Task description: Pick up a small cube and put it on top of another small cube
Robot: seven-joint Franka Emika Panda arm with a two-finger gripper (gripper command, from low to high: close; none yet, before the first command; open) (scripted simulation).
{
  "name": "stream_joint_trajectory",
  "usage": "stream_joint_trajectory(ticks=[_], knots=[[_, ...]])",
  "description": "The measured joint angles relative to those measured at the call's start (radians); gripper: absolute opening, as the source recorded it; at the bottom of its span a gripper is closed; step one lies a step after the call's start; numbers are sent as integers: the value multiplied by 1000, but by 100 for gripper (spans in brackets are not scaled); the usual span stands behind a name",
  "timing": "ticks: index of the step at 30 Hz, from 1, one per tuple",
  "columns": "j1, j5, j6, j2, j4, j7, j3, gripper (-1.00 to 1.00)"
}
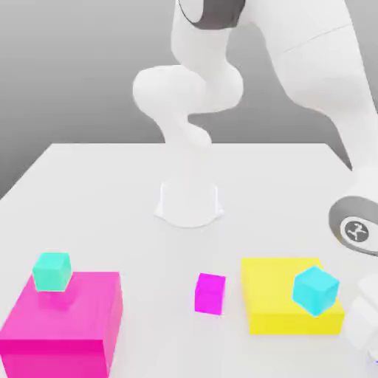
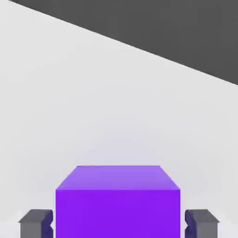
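In the hand view, the small violet-purple cube (image 2: 118,204) sits on the white table (image 2: 69,102) directly between the two dark grey fingertips (image 2: 35,222) of the gripper (image 2: 118,223), one pad on each side of it. The pincer is spread about as wide as the cube itself, and whether the pads actually press on its sides cannot be told. In the exterior view, the white arm (image 1: 325,81) bends down at the exterior view's right, its wrist reaching the near right corner of the table (image 1: 111,192). The small mint-teal cube (image 1: 52,271) rests on top of a large magenta block (image 1: 66,325) at the near left. A small magenta-pink cube (image 1: 210,293) stands alone on the table near the middle, just left of a flat yellow block (image 1: 284,304) that carries a small sky-cyan cube (image 1: 315,290).
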Motion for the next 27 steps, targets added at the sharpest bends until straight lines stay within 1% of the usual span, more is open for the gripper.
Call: stream_joint_trajectory(ticks=[3,6,8,20,21,25,27], knots=[[0,2,0,0,0,-1,0,-100],[-38,60,-65,-93,-26,-41,51,-100],[-82,91,-102,-156,-56,-37,36,-100],[-371,243,-202,-484,-269,95,-224,-100],[-409,260,-209,-515,-290,105,-248,-100],[-630,347,-249,-669,-376,157,-360,-100],[-692,399,-248,-730,-421,183,-410,-100]])
